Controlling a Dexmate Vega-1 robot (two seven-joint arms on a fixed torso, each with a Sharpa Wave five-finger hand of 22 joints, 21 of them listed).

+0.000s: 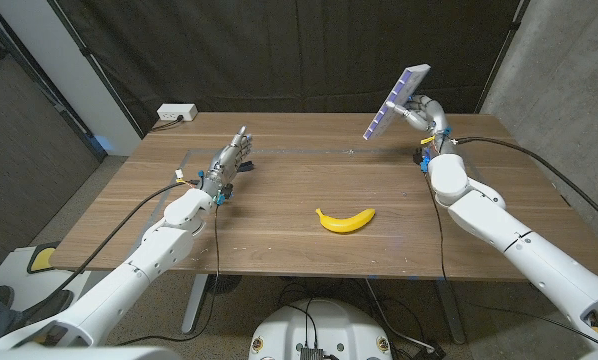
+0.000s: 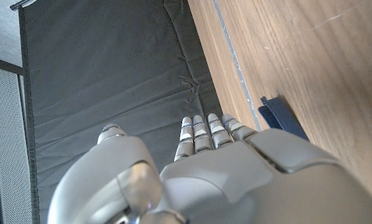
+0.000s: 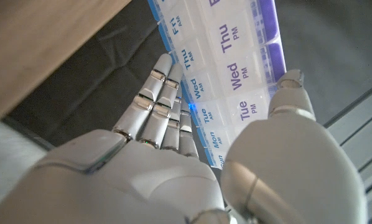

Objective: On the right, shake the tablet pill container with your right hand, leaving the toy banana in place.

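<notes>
My right hand [image 1: 424, 110] holds the tablet pill container [image 1: 396, 101] raised above the table's far right, tilted on a slant. It is a flat purple and clear weekly box; in the right wrist view its lids [image 3: 229, 74] read Tue, Wed and Thu, gripped between my right hand's [image 3: 192, 168] fingers [image 3: 158, 99] and thumb [image 3: 292, 99]. The yellow toy banana [image 1: 345, 220] lies on the wooden table [image 1: 279, 250] near the middle front, well clear of both hands. My left hand [image 1: 229, 165] stands at the left of the table, fingers straight and together, holding nothing.
A white power strip [image 1: 176, 113] sits on the table's far left corner. Black curtain hangs behind the table. Cables run along both arms. In the left wrist view my left hand [image 2: 236, 168] is near a dark blue strip [image 2: 282, 118] on the wood.
</notes>
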